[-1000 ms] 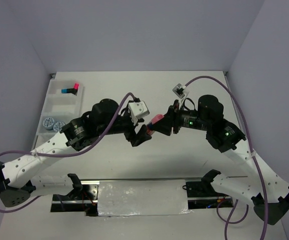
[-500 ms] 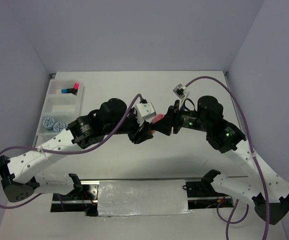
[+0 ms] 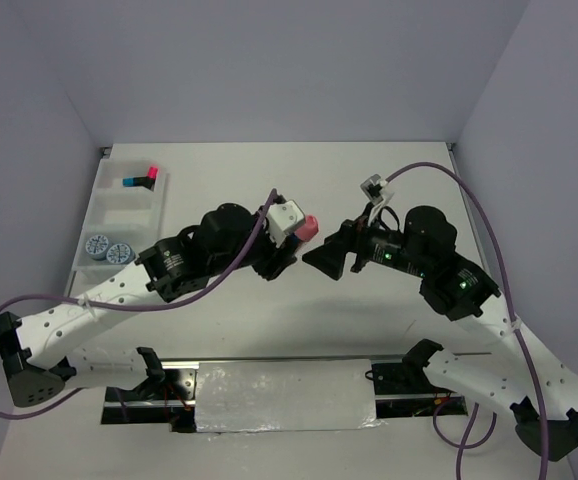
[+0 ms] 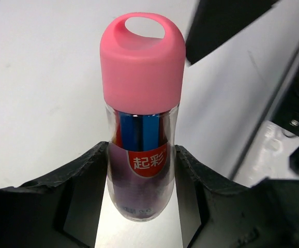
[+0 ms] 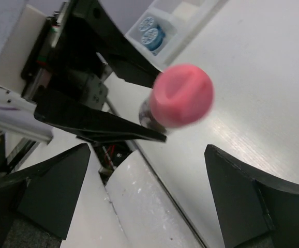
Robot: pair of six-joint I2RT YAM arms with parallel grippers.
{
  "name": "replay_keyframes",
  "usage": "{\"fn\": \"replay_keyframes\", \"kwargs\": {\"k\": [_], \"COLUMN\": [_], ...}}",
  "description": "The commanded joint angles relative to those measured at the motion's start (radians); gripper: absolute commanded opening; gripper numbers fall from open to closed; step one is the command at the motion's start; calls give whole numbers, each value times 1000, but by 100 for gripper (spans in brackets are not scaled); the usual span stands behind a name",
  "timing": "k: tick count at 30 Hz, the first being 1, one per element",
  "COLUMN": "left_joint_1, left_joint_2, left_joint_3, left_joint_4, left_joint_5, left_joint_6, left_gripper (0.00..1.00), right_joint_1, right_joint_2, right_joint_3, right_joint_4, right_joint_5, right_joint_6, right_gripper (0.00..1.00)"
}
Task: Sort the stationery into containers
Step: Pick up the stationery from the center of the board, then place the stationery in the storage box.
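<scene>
A pink-capped tube (image 4: pixel 141 129) with a red label stands between the fingers of my left gripper (image 4: pixel 140 155), which is shut on its clear body. From above, the tube's pink cap (image 3: pixel 307 228) pokes out of the left gripper (image 3: pixel 287 252) over mid-table. My right gripper (image 3: pixel 324 258) hangs just right of it, open and empty. The right wrist view has the pink cap (image 5: pixel 183 95) ahead of the wide-apart right gripper (image 5: pixel 147 150), not touching it. The white tray (image 3: pixel 109 212) at far left holds markers (image 3: pixel 141 181) in its back compartment and two blue rolls (image 3: pixel 108 248) in its near one.
Purple cables loop from both arms over the table. A white taped plate (image 3: pixel 284 395) and black brackets lie along the near edge between the arm bases. Grey walls close in the back and both sides.
My right gripper has let go of the pink-capped tube, opened wide and drawn back to the right. The left gripper closed on the tube and now carries it alone.
</scene>
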Motion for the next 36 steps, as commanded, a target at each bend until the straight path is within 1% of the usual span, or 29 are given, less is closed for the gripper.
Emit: {"fn": "replay_keyframes", "kwargs": {"k": [1,3,5,6,7,8,9,11,12,13,14,15,16,17,18,19,21,22,24,25,26,27,28,30,32,34,36], "left_joint_1": [8,18,34,46,78,101,123,230,273,361,411,517,576,634,725,759,839,856,919,939,984,1017,1052,1068,1084,1097,1120], "left_joint_2": [-59,-75,-86,-91,-97,-100,-102,-94,-83,-70,-44,-30,-8,-4,-3,-10,-4,19,61,105,127,160,174,194,211,246,300], "left_joint_3": [-2,-8,-17,-19,-28,-31,-33,-28,-19,13,27,39,65,69,50,33,3,3,24,30,33,30,6,-22,-27,-13,38], "left_joint_4": [111,103,94,87,80,76,71,45,31,5,-42,-77,-137,-151,-145,-115,-58,-50,-58,-62,-64,-59,-32,11,19,50,38], "left_joint_5": [-167,-215,-264,-276,-308,-321,-344,-368,-426,-481,-525,-593,-586,-571,-538,-524,-525,-548,-543,-513,-491,-468,-429,-422,-465,-494,-503], "left_joint_6": [-24,-30,-48,-56,-76,-85,-99,-146,-180,-229,-339,-411,-553,-623,-678,-764,-872,-963,-1048,-1126,-1171,-1253,-1289,-1384,-1432,-1424,-1404], "left_gripper": [0,0,0,0,0,0,0,0,0,0,0,0,0,0,0,0,0,0,0,0,0,0,0,0,0,0,0], "right_joint_1": [-2,-10,-22,-27,-39,-45,-51,-60,-69,-70,-70,-71,-70,-71,-71,-71,-73,-71,-73,-71,-73,-73,-73,-73,-73,-71,-73], "right_joint_2": [-19,-30,-34,-34,-39,-43,-49,-65,-82,-89,-100,-105,-108,-109,-109,-109,-112,-114,-119,-119,-120,-120,-122,-125,-122,-111,-103], "right_joint_3": [32,29,26,28,26,23,19,-1,-7,-21,-29,-35,-46,-52,-61,-69,-96,-106,-130,-136,-141,-150,-158,-165,-173,-182,-192], "right_joint_4": [-71,-100,-126,-158,-176,-177,-190,-190,-183,-178,-172,-160,-154,-148,-135,-126,-99,-86,-62,-57,-51,-46,-40,-31,-13,16,30], "right_joint_5": [166,262,319,381,424,424,456,490,490,484,479,473,459,450,438,417,377,346,320,309,297,292,282,275,245,208,165], "right_joint_6": [8,18,21,24,25,27,30,30,31,30,28,25,27,27,28,30,34,36,38,36,31,28,22,16,2,-8,-13], "right_gripper": [100,100,100,100,100,100,100,100,100,100,100,100,100,100,100,100,100,100,100,100,100,100,100,100,100,100,100]}}
